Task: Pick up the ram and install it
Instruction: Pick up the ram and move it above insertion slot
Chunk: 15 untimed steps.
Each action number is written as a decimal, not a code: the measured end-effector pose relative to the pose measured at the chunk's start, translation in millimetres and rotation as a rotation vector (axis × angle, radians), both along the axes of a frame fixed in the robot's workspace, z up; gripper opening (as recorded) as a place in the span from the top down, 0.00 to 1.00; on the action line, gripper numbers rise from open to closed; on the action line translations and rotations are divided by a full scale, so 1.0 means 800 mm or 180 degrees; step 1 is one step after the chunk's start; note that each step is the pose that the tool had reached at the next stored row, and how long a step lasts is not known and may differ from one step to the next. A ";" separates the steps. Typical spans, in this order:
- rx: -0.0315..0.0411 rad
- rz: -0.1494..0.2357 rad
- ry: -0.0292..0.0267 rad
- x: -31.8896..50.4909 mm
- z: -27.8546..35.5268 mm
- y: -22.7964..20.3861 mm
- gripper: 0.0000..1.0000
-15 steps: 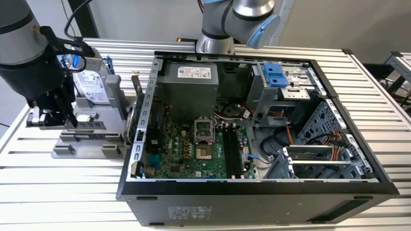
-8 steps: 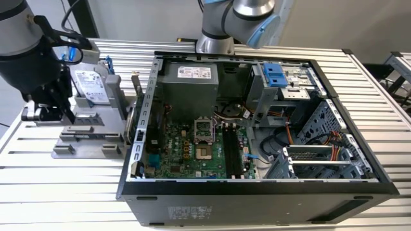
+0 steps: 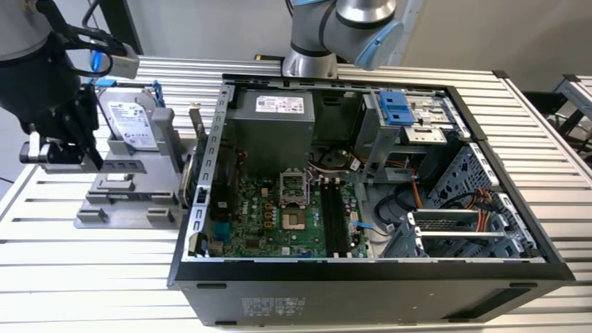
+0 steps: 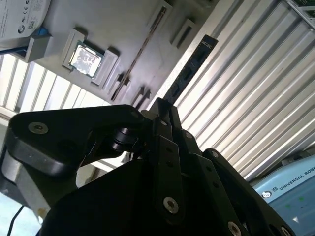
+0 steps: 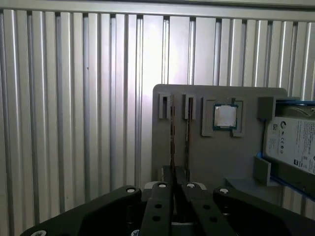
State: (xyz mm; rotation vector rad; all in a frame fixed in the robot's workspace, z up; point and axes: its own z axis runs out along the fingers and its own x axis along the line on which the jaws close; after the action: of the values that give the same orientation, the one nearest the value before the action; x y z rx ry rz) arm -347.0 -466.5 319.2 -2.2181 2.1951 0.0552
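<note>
Robot claw (image 4: 160, 107) clamped on the ram (image 4: 189, 69).
Ram sticks out from betw. the fingers (image 4: 166, 147), held over grey parts holder (image 5: 221, 157) w/ processor chip (image 5: 225, 116) & hard drive (image 5: 295, 142), on slatted desk (image 5: 74, 98).

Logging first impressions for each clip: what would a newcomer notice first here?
The open computer case with its green motherboard sits mid-frame in the exterior view. At that view's left stands a grey holder carrying a hard drive. In the second wrist view the fingers of the gripper pinch the ram, a thin dark stick.
</note>
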 end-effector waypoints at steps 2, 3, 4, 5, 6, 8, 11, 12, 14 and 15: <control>0.0000 0.0000 0.0000 0.000 0.0065 0.0000 1.00; 0.0000 0.0000 0.0000 0.000 0.0095 0.0000 1.00; 0.0000 0.0000 0.0000 0.000 0.0124 0.0000 1.00; 0.0001 0.0000 0.0000 0.000 0.0150 0.0000 1.00; 0.0001 0.0000 0.0000 0.000 0.0174 0.0000 1.00; 0.0001 0.0000 0.0000 0.000 0.0219 0.0000 1.00; 0.0001 0.0000 0.0000 0.000 0.0301 0.0000 1.00; 0.0001 0.0000 0.0000 0.000 0.0327 0.0000 1.00; 0.0001 0.0000 0.0000 0.000 0.0374 0.0000 1.00; 0.0001 0.0000 0.0000 0.000 0.0394 0.0000 1.00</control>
State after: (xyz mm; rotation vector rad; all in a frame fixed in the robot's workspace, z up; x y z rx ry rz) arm -347.0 -466.5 350.7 -2.2179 2.1950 0.0554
